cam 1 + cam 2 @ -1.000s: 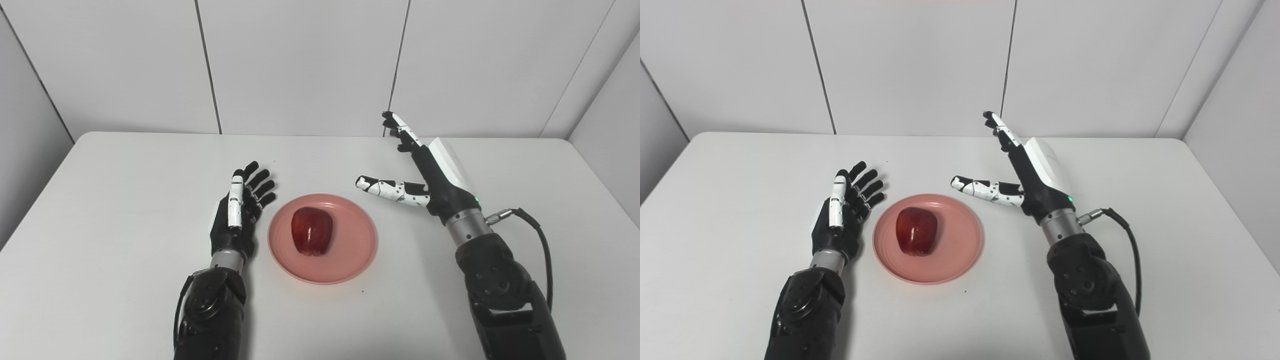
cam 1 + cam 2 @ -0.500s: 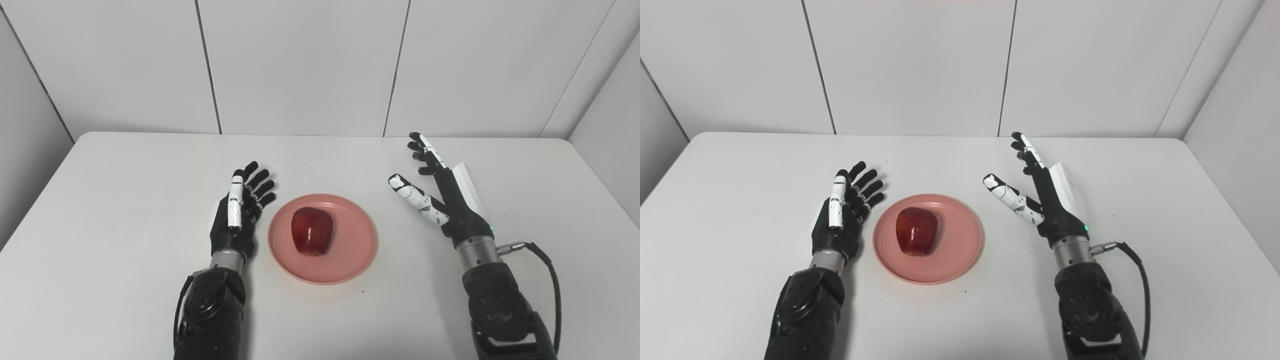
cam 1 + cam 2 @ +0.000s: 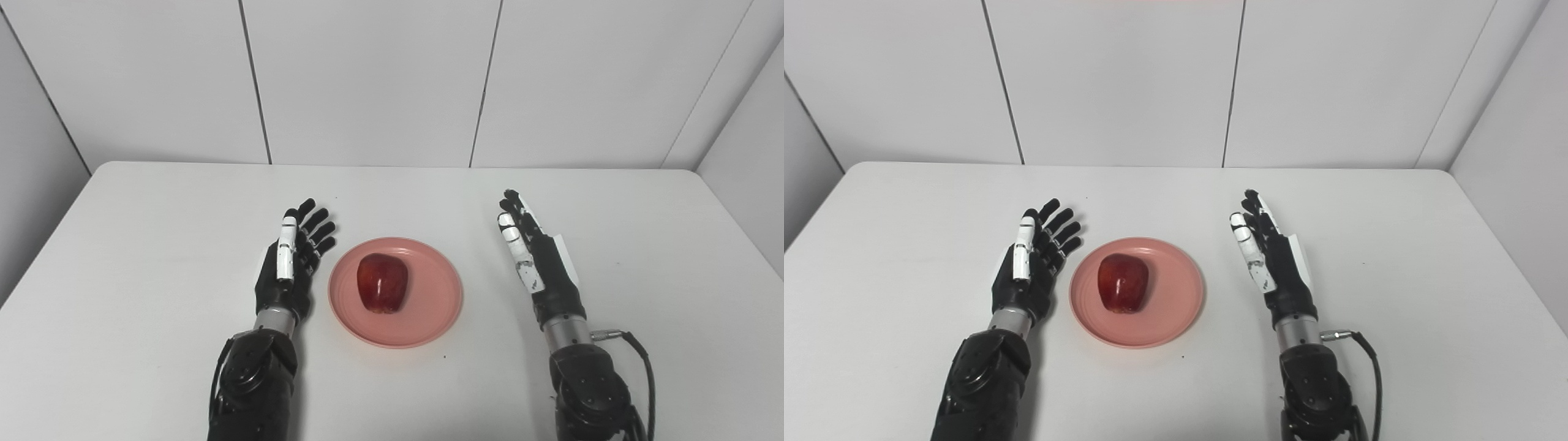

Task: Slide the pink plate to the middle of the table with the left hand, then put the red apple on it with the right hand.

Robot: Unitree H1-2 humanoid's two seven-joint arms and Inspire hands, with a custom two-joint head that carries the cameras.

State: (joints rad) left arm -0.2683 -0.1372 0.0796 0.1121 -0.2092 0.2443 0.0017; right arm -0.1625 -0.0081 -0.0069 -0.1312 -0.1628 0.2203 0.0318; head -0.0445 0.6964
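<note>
The pink plate (image 3: pixel 395 293) lies flat near the middle of the white surface (image 3: pixel 122 245), a little toward the near edge, and the red apple (image 3: pixel 382 283) sits on it, resting left of the plate's centre with its glossy skin catching a streak of light. The left hand (image 3: pixel 290 263) lies just beside the plate's left rim, apart from it, with its dark fingers (image 3: pixel 318 225) spread and pointing away toward the back wall (image 3: pixel 367 79); it holds nothing, and a white strip runs along its thumb side. The right hand (image 3: pixel 539 257) lies on the other side of the plate, further from the rim than the left one is, with a clear band of bare surface between them. Its fingers (image 3: pixel 511 205) are stretched out straight and close together, pointing toward the wall, and its white thumb lies alongside them; it too is empty and unclenched. Both dark forearms come in from the bottom edge, and a black cable (image 3: pixel 637 361) loops out from the right wrist and curves down beside the arm. A tiny dark speck (image 3: pixel 445 355) shows on the surface just in front of the plate's near right rim. Behind the surface stand pale wall panels with thin dark seams between them, and angled side panels close in at the left and right.
</note>
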